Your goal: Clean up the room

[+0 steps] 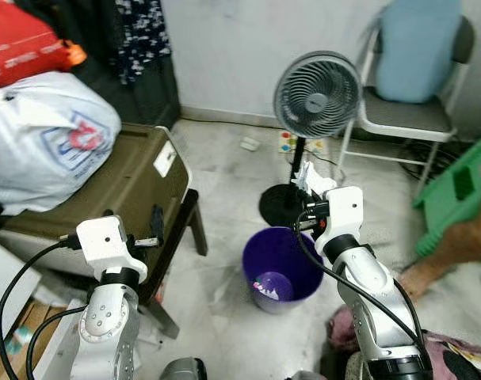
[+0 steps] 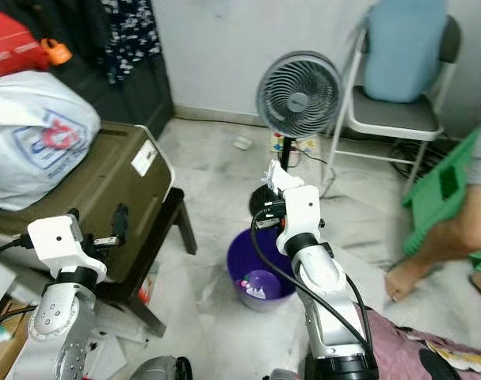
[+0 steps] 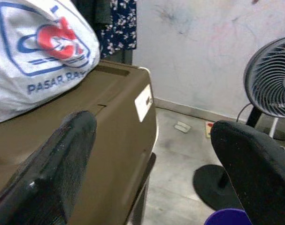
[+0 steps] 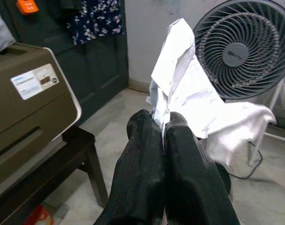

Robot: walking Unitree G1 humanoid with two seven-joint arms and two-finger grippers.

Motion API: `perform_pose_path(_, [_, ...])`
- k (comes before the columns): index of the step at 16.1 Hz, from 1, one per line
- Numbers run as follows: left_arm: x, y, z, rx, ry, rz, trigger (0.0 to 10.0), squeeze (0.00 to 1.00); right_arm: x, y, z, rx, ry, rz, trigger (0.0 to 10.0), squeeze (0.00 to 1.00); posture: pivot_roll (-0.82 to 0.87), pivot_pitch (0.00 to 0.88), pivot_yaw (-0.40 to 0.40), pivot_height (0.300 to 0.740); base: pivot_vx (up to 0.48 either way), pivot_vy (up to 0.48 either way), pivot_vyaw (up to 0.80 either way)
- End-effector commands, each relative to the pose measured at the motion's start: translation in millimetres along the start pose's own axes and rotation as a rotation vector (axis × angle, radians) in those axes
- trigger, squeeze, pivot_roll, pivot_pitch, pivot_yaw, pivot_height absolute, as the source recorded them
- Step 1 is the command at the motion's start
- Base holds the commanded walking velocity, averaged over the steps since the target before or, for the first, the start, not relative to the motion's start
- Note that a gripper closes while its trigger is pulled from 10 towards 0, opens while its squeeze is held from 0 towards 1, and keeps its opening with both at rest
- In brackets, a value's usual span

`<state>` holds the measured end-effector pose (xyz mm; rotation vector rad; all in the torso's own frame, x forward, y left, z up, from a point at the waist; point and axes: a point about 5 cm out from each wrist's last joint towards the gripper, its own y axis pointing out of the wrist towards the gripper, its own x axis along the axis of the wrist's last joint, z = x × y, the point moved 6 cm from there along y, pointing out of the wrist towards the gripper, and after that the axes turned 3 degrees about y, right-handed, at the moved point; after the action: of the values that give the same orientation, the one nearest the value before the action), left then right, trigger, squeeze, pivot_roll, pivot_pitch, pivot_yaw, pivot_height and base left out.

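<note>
Head views: right pincer (image 1: 310, 176) raised at mid-scene, clenched on a crumpled white paper (image 1: 313, 179). The purple bin (image 1: 281, 267) stands on the floor directly below and slightly nearer than the pincer; some litter already lies in its bottom. Key relation: paper is above the bin's far rim, so the drop calls for only a small pull toward the robot, judged from the overlap. The right arm is clearly the nearer one to the bin. A standing fan (image 1: 316, 93) is just behind the pincer. Left pincer (image 1: 156, 224) hovers to the left beside a brown storage box (image 1: 129, 186) set on a dark stool; a white plastic bag (image 1: 46, 138) rests on the box. A person's leg and foot (image 1: 430, 261) at far right, near a green stool.

Left wrist view: left pincer (image 3: 151, 168) released, fingers wide apart, nothing between them. Bag print reads "PASAR RAY…", rest cut off. White label on the box, unreadable.

Right wrist view: fingertips (image 4: 147, 123) pressed together on the paper's lower edge; its long axis runs up and away from the pincer. Fan hub carries a small logo, illegible.
</note>
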<state>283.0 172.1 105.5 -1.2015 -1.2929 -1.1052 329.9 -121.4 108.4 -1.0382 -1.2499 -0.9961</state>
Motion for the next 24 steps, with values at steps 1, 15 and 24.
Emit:
perform_pose_path(1, [1.4, 1.2, -0.1, -0.002, -0.001, -0.003, 10.0, 0.00, 1.4, 1.2, -2.4, -0.012, -0.001, -0.004, 10.0, 0.00, -0.08, 0.032, 0.021, 0.740, 0.285, 0.000, 0.00])
perform_pose_path(15, [1.6, 5.2, -1.2, -0.013, 0.012, -0.008, 10.0, 0.00, 8.8, 10.2, 3.9, 0.010, -0.007, -0.041, 10.0, 0.00, -0.07, 0.009, 0.020, 0.740, 0.353, 0.000, 0.00])
perform_pose_path(24, [7.3, -6.3, -6.1, -0.242, 0.290, -0.041, 10.0, 0.00, -15.1, 29.4, 4.1, -0.057, 0.009, 0.091, 10.0, 0.00, -0.02, 0.018, 0.021, 0.740, 0.000, 0.000, 0.00])
